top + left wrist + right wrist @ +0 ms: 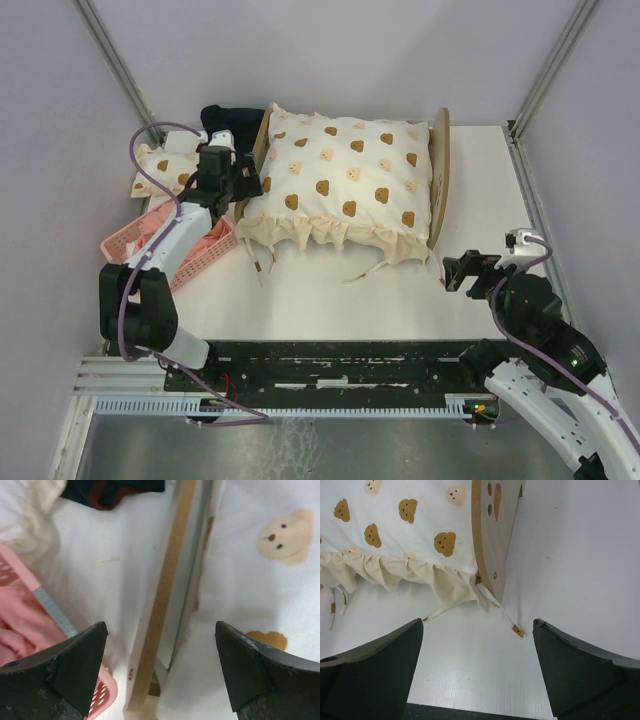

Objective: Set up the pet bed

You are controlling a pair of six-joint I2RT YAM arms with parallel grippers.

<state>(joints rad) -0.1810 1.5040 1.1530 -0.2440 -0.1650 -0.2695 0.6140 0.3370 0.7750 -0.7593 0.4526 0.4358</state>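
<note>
The pet bed [438,175] stands mid-table, a light plywood frame with a cream bear-print quilt [340,180] spread over it. My left gripper [243,185] hovers open over the bed's left end board [165,590], one finger above the pink basket and the other above the quilt [250,580], holding nothing. My right gripper [455,272] is open and empty over bare table, just in front of the bed's right corner. In the right wrist view the arched headboard [492,535] shows its paw print, with the quilt's ruffle [395,570] and a loose tie [512,625] lying beyond my fingers.
A pink plastic basket [200,255] with pink cloth inside sits left of the bed, under my left arm. A small bear-print pillow [165,165] and a dark cloth [230,115] lie at the back left. Grey walls close in the table.
</note>
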